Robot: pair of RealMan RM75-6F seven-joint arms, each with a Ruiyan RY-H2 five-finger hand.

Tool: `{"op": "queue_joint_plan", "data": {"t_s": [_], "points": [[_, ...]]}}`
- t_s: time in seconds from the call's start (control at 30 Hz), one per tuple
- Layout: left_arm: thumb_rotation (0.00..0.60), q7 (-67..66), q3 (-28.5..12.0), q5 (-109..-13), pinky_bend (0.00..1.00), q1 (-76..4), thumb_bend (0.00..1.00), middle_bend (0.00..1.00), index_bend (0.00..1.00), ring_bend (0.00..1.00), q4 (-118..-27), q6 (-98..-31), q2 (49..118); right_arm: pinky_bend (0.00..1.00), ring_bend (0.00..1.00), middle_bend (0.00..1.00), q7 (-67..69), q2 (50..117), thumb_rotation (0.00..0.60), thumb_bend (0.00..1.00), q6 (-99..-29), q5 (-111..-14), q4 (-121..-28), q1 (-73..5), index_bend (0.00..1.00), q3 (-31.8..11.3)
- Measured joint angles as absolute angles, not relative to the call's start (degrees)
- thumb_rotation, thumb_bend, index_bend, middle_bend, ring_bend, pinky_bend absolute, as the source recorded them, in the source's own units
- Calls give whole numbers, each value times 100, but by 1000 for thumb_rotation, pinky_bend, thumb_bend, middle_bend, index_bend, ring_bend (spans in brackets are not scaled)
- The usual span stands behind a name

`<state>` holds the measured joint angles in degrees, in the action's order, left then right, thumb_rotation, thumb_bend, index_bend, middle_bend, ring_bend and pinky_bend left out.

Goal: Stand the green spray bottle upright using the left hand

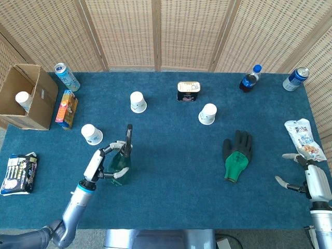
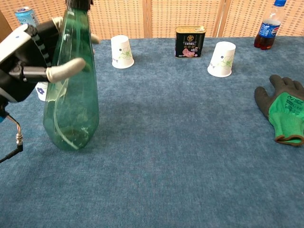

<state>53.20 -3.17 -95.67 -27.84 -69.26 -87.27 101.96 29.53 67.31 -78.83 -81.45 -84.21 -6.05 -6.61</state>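
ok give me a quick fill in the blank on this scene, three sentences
1. The left hand grips the green spray bottle, which is nearly ____.
2. The work glove lies flat, coloured black and ____.
3. The right hand holds ____.

Missing words: upright; green; nothing

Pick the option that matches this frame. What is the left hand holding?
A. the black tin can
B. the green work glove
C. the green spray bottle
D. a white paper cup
C: the left hand grips the green spray bottle, fingers wrapped round its body, with the bottle roughly upright and its base above the blue table cloth.
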Motion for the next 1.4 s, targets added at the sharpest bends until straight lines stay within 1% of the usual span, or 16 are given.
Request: {"op": "queue_joint_plan", "data": {"t_s": [0.23,0.33,0.37,0.4,0.5,0.53,0.6,0.63,0.67,0.83,0.9,0.97,1.13,1.27,1.4], "points": [[569,5432,-107,-9752,550,-2684,385,358,415,360,-6609,-8932,10250,276,103,351,2975,6696,600,207,-7902,-8149,-8477,-591,315,-664],[547,5461,-39,-9788,536,-2638,385,357,413,356,-6561,-8982,10229,275,103,351,2978,6696,600,207,-7909,-8149,-8485,-588,315,-667],[536,5464,-21,-9796,506,-2625,385,355,411,354,-6552,-8992,10218,275,103,351,2989,6697,600,207,-7913,-8149,-8491,-587,315,-670],[526,5464,3,-9807,444,-2611,385,353,409,349,-6541,-9006,10200,275,103,351,2995,6698,600,207,-7915,-8149,-8496,-587,315,-671],[485,5419,58,-9839,308,-2541,385,348,402,337,-6517,-9103,10142,275,103,352,2978,6698,600,209,-7922,-8146,-8507,-585,314,-676],[472,5395,79,-9851,333,-2514,384,346,399,332,-6509,-9137,10119,275,103,352,2977,6698,600,210,-7926,-8144,-8509,-584,314,-678],[431,5362,107,-9858,337,-2465,380,333,385,314,-6498,-9182,10082,276,103,352,2975,6696,600,209,-7929,-8140,-8515,-584,314,-683],[420,5369,105,-9851,329,-2453,378,327,379,307,-6497,-9197,10080,275,103,352,2971,6695,600,210,-7930,-8143,-8517,-585,313,-685],[411,5386,98,-9839,305,-2444,374,319,373,301,-6495,-9211,10080,275,103,352,2969,6695,600,209,-7937,-8145,-8521,-586,313,-688],[397,5504,54,-9816,289,-2421,367,312,376,295,-6460,-9282,10137,276,103,352,2954,6686,600,210,-7942,-8152,-8544,-585,312,-689],[384,5518,56,-9832,335,-2420,365,312,377,295,-6450,-9297,10150,275,103,352,2956,6682,600,210,-7954,-8150,-8551,-578,313,-689],[383,5543,54,-9841,371,-2419,365,312,378,296,-6455,-9315,10151,275,103,352,2958,6678,600,210,-7963,-8144,-8553,-568,313,-689],[378,5534,65,-9893,425,-2381,366,312,378,296,-6458,-9440,10138,275,103,353,2979,6686,600,210,-7975,-8136,-8541,-557,313,-693],[374,5528,58,-9903,366,-2346,367,318,383,298,-6443,-9524,10138,275,103,352,2984,6705,600,211,-7957,-8149,-8530,-576,313,-695],[375,5533,25,-9919,346,-2343,368,325,391,306,-6464,-9589,10138,275,103,353,2981,6712,600,210,-7950,-8154,-8532,-586,313,-699]]}}
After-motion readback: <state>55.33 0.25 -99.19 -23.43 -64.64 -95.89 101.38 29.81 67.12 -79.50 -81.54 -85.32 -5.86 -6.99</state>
